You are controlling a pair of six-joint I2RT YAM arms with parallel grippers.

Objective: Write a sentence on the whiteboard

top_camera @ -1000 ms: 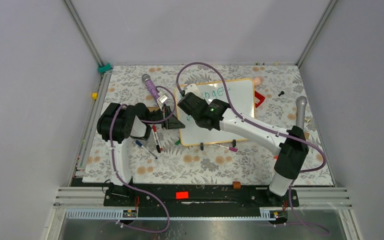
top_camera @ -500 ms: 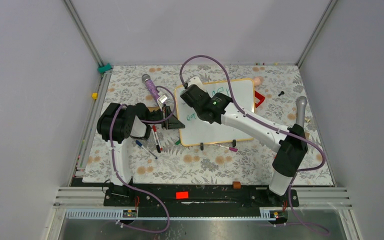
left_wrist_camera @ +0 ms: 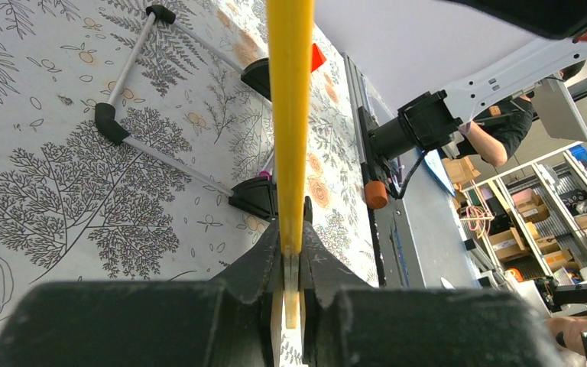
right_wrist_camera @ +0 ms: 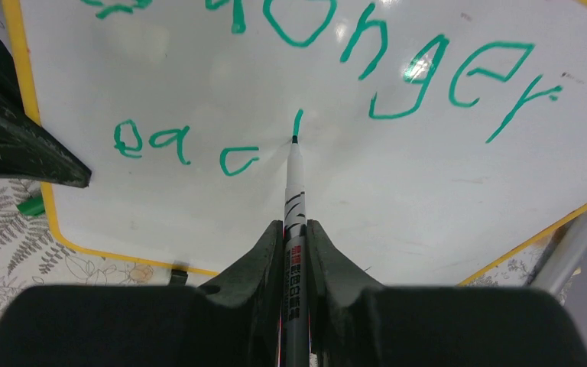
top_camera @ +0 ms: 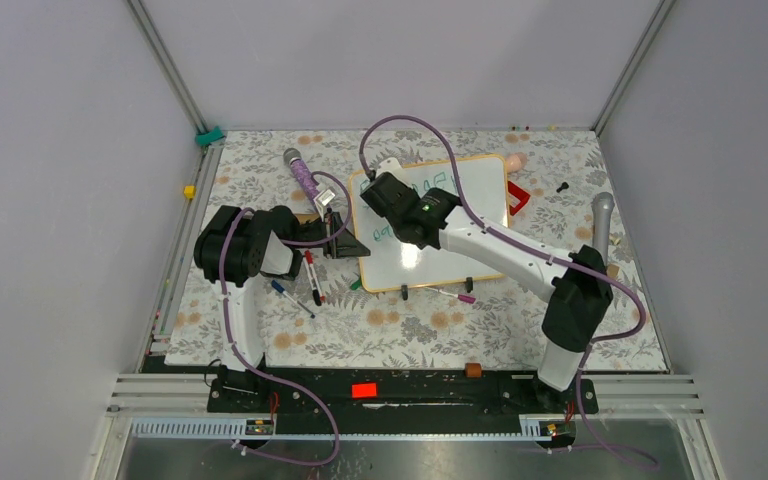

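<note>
**Whiteboard pinned at its edge, second line half written**

Whiteboard (top_camera: 430, 265) stands raised on folding legs near the middle of the table (top_camera: 260, 180), a little toward 12 o'clock in the overhead view, with its two black feet (top_camera: 403, 293) at the 6 o'clock side. The sentence (right_wrist_camera: 420, 73) runs in green across its upper part: "…onger" on the first line, with "eac" and a short upright stroke below it.

The board looks stiff and light, and its glossy face is slick. A judgement: it would slide under the push of writing, so the frame is the place to hold it, not the face, where fresh ink would smear.

The left gripper (left_wrist_camera: 292, 245) does that. Its fingers are clamped on the orange-tan rim at the board's 9 o'clock edge. The right gripper (right_wrist_camera: 294, 229) reaches in from 4 o'clock, its fingers shut tight round a green marker (right_wrist_camera: 294, 199) whose tip touches the foot of the new stroke.

Loose markers (top_camera: 310, 275) lie on the table at 8 o'clock from the board.
</note>
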